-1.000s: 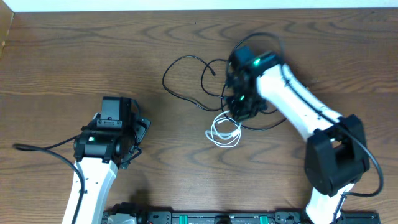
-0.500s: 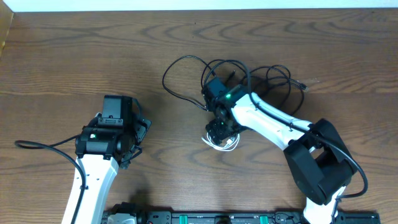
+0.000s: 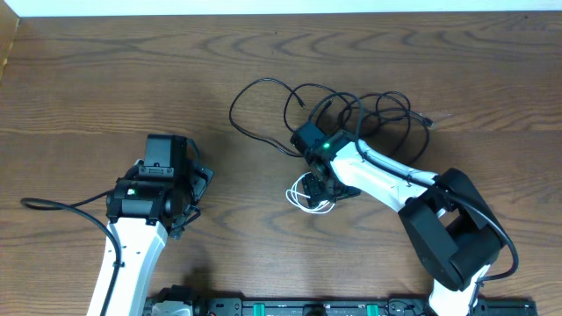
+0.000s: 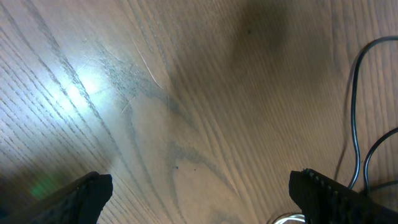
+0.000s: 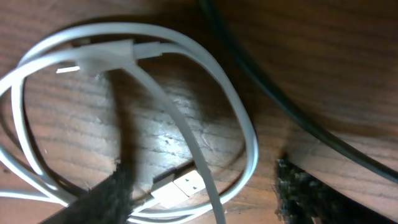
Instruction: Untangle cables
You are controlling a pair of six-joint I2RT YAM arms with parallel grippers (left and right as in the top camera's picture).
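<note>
Now set low over the white cord (image 5: 106,56), with the right hand (image 5: 205,193) spread wide, fingers (image 5: 106,196) either side of the coil and its flat plug (image 5: 186,185), gripping nothing yet. Swung down here from the black cords (image 3: 338,98) a second ago, then nudged slightly right. Leaves the white coil lying near mid-worktop (image 3: 105,79), just below the black tangle, one black strand running close beside it. Suggests a pinch on the white cord next, to draw it clear. Shows the left hand (image 4: 199,193) open too, empty, parked well apart, unmoved.
</note>
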